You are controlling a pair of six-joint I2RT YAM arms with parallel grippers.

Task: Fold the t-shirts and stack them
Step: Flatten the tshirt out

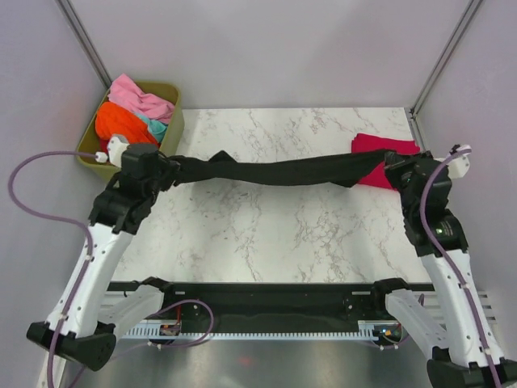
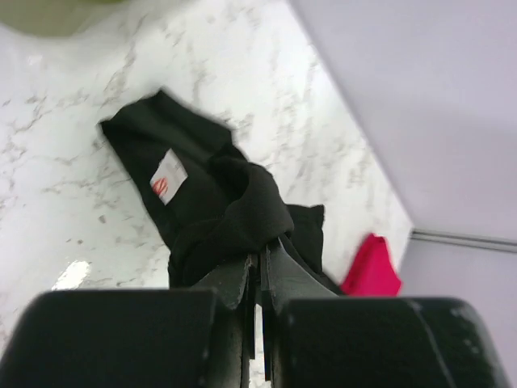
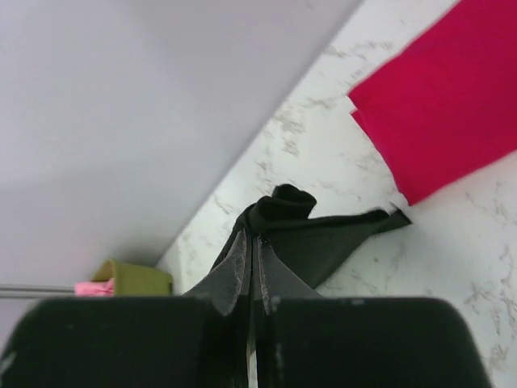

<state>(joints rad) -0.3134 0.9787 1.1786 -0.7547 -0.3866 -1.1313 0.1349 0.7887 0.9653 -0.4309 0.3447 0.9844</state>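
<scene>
The black shirt (image 1: 275, 171) is being held stretched in a twisted band across the far half of the table (image 1: 266, 234), its white label (image 2: 168, 176) showing near the left end. The left gripper (image 1: 166, 171) is pinching the left end, jaws closed tight on the cloth. The right gripper (image 1: 396, 174) is clamping the right end the same way. The red shirt (image 1: 386, 146) is lying folded at the far right, just beyond that gripper. The tub (image 1: 173, 121) is sitting at the far left, holding a pink shirt (image 1: 137, 97), an orange shirt (image 1: 117, 123) and a teal shirt (image 1: 155, 125).

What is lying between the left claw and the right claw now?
The black t-shirt, stretched as a twisted band from the left claw to the right claw, both shut on it; the top view shows this.
</scene>
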